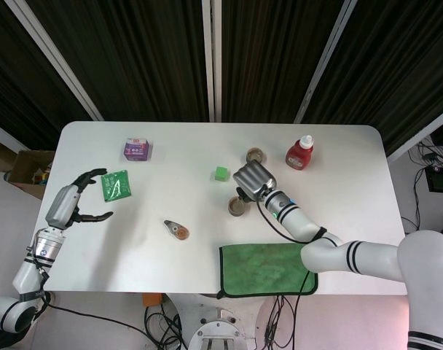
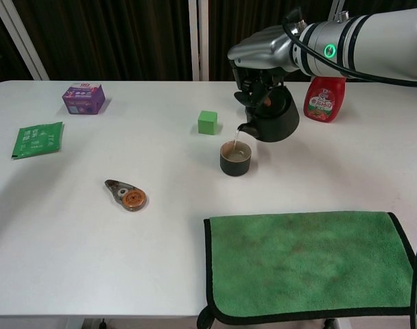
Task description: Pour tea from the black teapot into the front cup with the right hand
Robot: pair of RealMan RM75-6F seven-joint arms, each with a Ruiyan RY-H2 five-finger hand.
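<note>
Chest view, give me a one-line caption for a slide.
Right hand tilts the black teapot, pouring a thin stream into the front cup on the white table.

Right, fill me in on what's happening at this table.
The right hand holds the black teapot tilted above the front cup, and a thin stream of tea runs from the spout into it. A second cup sits further back, near the red bottle. The left hand hangs open at the table's far left edge, holding nothing, beside the green tea packet.
</note>
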